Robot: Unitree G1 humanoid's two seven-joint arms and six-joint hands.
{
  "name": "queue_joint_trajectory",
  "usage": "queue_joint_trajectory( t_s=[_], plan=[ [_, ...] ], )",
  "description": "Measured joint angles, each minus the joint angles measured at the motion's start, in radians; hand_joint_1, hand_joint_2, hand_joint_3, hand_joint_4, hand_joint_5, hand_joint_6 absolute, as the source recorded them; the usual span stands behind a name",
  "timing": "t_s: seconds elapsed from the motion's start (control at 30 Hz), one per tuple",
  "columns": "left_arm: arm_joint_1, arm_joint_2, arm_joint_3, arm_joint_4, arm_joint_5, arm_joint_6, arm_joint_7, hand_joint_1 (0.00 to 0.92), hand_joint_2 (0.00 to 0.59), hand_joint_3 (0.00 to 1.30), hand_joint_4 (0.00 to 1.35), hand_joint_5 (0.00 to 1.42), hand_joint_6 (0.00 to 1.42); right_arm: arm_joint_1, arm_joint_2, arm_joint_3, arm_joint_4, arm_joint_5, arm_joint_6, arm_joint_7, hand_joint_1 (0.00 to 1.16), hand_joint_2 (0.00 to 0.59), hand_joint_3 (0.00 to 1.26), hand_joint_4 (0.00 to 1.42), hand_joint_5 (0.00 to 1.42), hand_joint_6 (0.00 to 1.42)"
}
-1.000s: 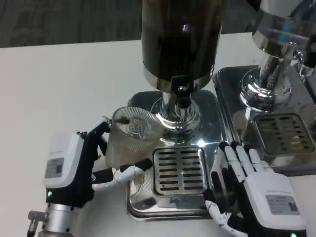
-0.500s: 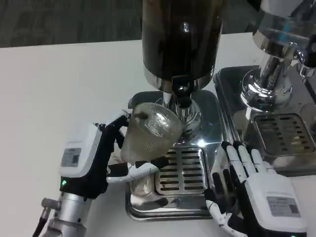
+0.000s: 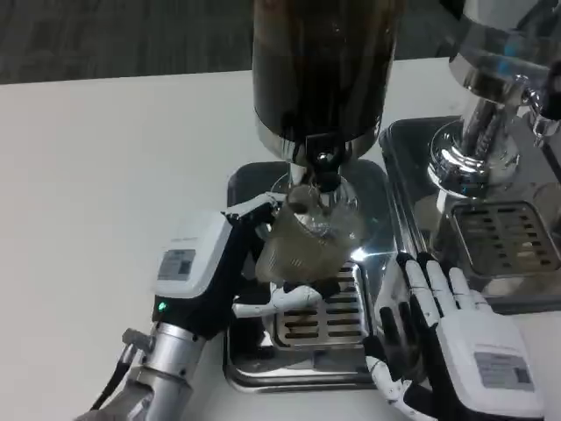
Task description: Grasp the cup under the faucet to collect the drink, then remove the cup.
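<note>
- left hand grips cup directly under faucet, above grate
- right hand spread, holding nothing, at tray right edge
- bare counter to the left

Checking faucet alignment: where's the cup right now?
In the head view, the cup sits centre frame, held by the left robot hand just under the dark dispenser's faucet, above the drip grate.

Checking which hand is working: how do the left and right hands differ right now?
The left hand grips the cup under the faucet; the right hand holds nothing. Left fingers curl round the cup; right fingers are spread, at the tray's right edge. Both have white backs.
</note>
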Motion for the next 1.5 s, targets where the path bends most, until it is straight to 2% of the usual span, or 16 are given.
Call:
queue_joint_trajectory(
  t_s=[0.33,0.6,0.83,1.0,1.17,1.3,1.5],
  plan=[
    [-0.063,-0.055,-0.046,0.093,0.008,0.028,-0.001,0.561,0.038,0.54,0.68,0.95,1.18,0.005,0.007,0.000,-0.006,-0.004,0.013,0.000,0.27,0.413,0.03,0.00,0.00,0.11],
    [-0.086,-0.058,-0.066,0.123,0.006,0.030,0.005,0.599,0.025,0.56,0.72,0.97,1.21,0.014,0.014,0.000,-0.010,-0.007,0.023,-0.017,0.27,0.413,0.03,0.00,0.00,0.11],
    [-0.103,-0.058,-0.087,0.148,0.006,0.056,0.012,0.671,0.000,0.58,0.75,1.01,1.24,0.017,0.016,0.001,-0.010,-0.007,0.025,-0.018,0.27,0.413,0.03,0.00,0.00,0.11],
    [-0.097,-0.047,-0.102,0.159,0.007,0.067,0.011,0.658,0.000,0.54,0.70,0.96,1.17,0.017,0.018,0.001,-0.010,-0.007,0.025,-0.018,0.27,0.413,0.03,0.00,0.00,0.11],
    [-0.090,-0.035,-0.114,0.142,0.006,0.071,0.011,0.604,0.000,0.47,0.63,0.92,1.15,0.015,0.017,0.002,-0.010,-0.005,0.025,-0.018,0.27,0.413,0.03,0.00,0.00,0.11],
    [-0.078,-0.022,-0.116,0.126,0.006,0.064,0.010,0.395,0.037,0.36,0.48,0.90,1.09,0.011,0.017,0.002,-0.009,-0.003,0.023,-0.018,0.27,0.413,0.03,0.00,0.00,0.11],
    [-0.072,-0.009,-0.116,0.114,0.000,0.045,-0.004,0.208,0.049,0.27,0.32,0.76,0.89,0.003,0.016,0.002,-0.006,-0.001,0.017,-0.018,0.27,0.413,0.03,0.00,0.00,0.11]
  ],
)
